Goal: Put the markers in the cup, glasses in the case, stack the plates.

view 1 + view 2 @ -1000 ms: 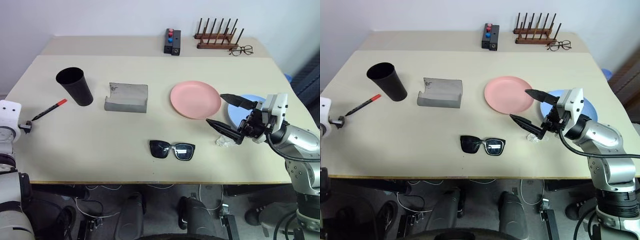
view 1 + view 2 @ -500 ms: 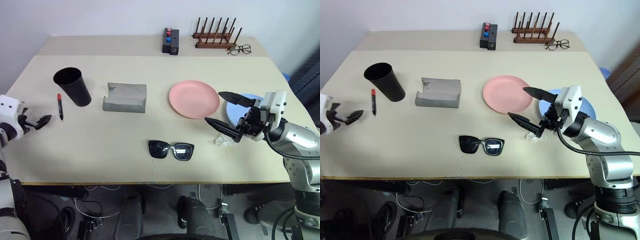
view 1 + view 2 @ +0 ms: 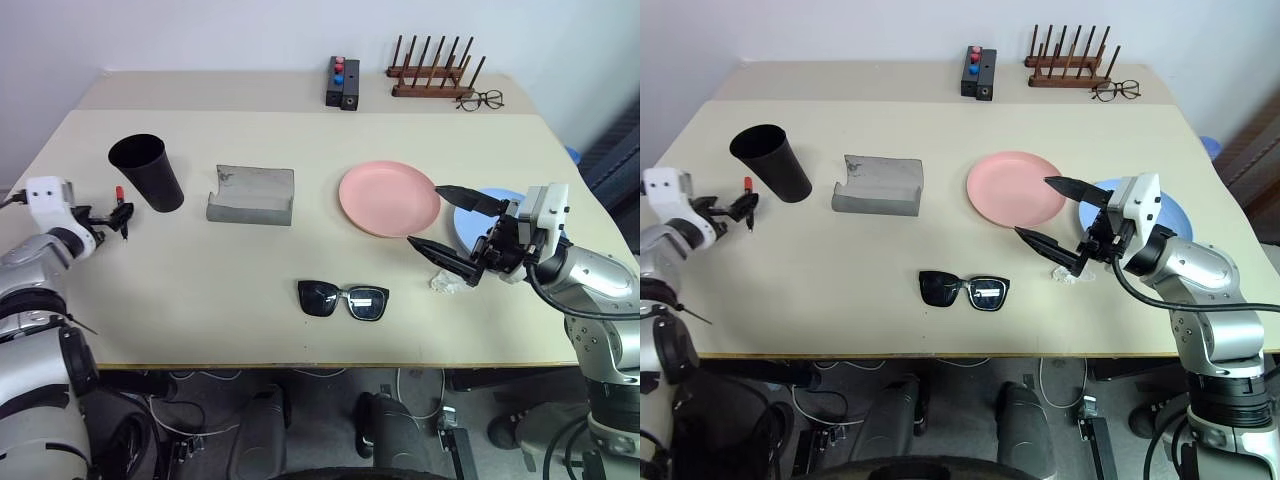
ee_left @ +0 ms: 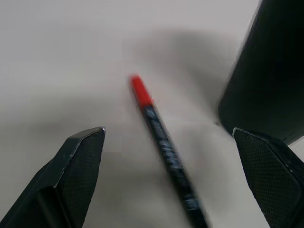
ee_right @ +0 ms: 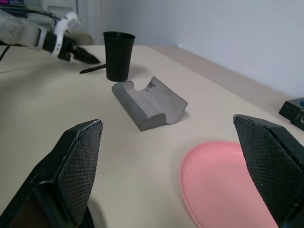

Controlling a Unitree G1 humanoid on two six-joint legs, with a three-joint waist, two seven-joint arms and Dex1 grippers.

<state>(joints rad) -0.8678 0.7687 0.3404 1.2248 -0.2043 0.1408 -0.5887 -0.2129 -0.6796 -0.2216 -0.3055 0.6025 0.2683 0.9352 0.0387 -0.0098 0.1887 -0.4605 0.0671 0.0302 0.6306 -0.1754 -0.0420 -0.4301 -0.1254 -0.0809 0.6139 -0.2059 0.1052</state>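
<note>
While left fingers (image 4: 80, 156) spread wide, red-capped marker (image 4: 161, 142) lies between them, black cup (image 4: 266, 71) beside

Marker (image 3: 121, 204) left of cup (image 3: 148, 172); case (image 3: 252, 195) between cup and plate (image 3: 389, 198).

One marker (image 3: 121, 213) with red cap, left of frame. One black cup (image 3: 147, 173), upper left. One grey case (image 3: 252, 195), centre left. Two plates: one pink (image 3: 389, 198), one light blue (image 3: 478, 222), right of centre. One pair of sunglasses (image 3: 344, 300), lower centre. One pair of wire-framed spectacles (image 3: 482, 100), one wooden rack (image 3: 432, 72), one small black box (image 3: 345, 84), all along top.
</note>
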